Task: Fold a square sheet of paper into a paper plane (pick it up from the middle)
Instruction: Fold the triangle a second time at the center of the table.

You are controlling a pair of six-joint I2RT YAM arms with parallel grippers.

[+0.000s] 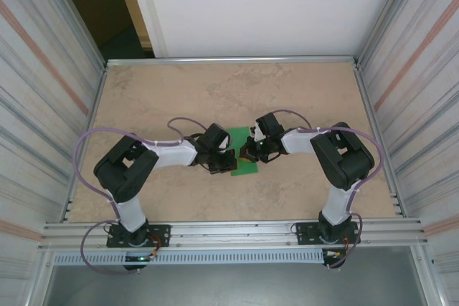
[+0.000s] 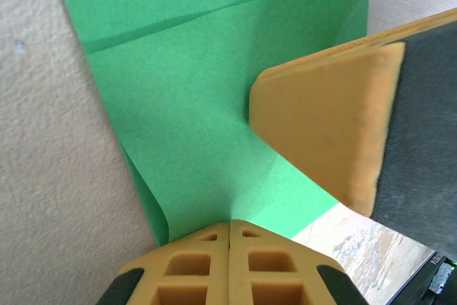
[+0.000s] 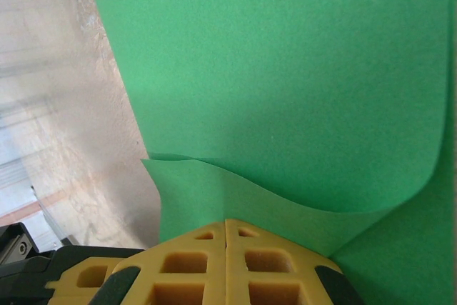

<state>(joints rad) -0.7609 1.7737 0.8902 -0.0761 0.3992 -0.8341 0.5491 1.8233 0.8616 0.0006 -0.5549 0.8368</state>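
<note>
Beige stone-patterned counter (image 1: pixel 158 105) fills the floor of a cell walled in by ribbed panels, with both arms reaching inward to meet at its middle. On the left, the left end effector (image 1: pixel 224 161) has its yellow fingers pressed together, and from its wrist camera they look clamped on the near edge of the square sheet of paper (image 1: pixel 244 168), which curls up off the counter into the pinch. The bright green sheet lies between the two end effectors, its longer side running away from the arm bases toward the back wall, with a crease crossing its far part. On the right, the right end effector (image 1: pixel 249 154) is likewise closed, apparently nipping a lifted, curved layer of the paper. Neither arm is nearer, so I'd judge the next fold depends on both moving together.
</note>
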